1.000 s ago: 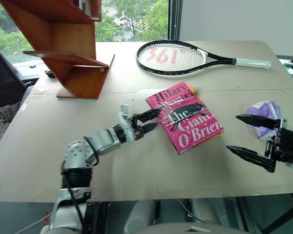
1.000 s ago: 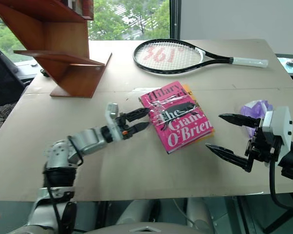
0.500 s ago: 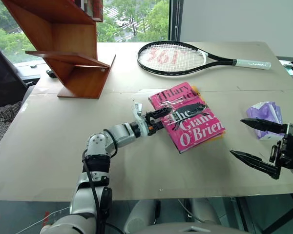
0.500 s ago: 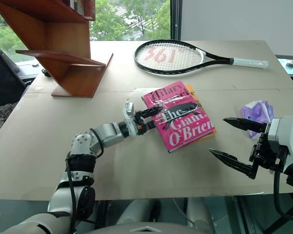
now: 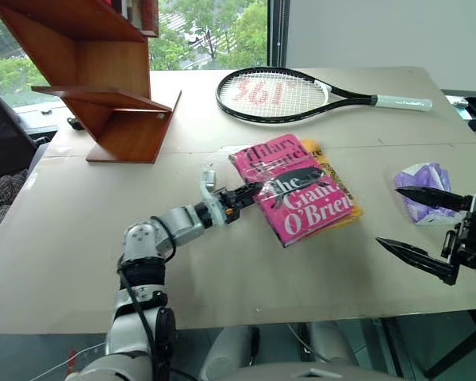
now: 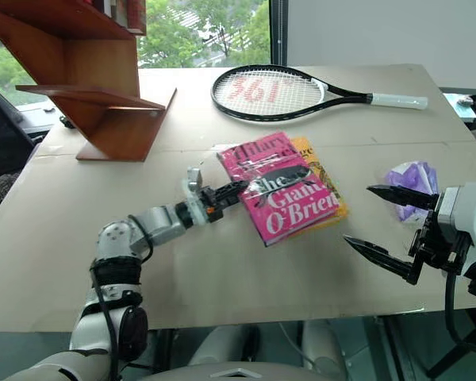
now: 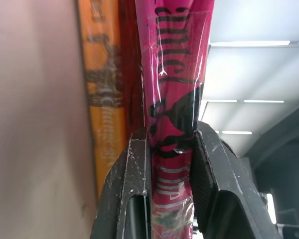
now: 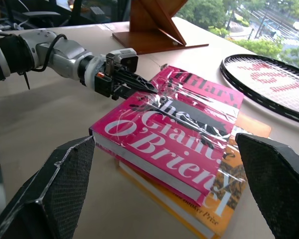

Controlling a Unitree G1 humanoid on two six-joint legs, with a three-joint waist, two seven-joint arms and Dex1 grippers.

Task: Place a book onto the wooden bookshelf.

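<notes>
Left gripper (image 5: 247, 193) is pinching the pink book (image 5: 295, 190) edge, right gripper (image 5: 412, 224) is hanging open beside it.

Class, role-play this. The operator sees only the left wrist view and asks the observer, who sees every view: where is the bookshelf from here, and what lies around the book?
Observer: The wooden bookshelf stands at the table's far left, beyond the left gripper.
Operator: Anything near the book?
Observer: A tennis racket lies beyond the book, apart from it.
Operator: And the other arm?
Observer: The right gripper hangs open to the book's right, beside a crumpled purple bag.
</notes>
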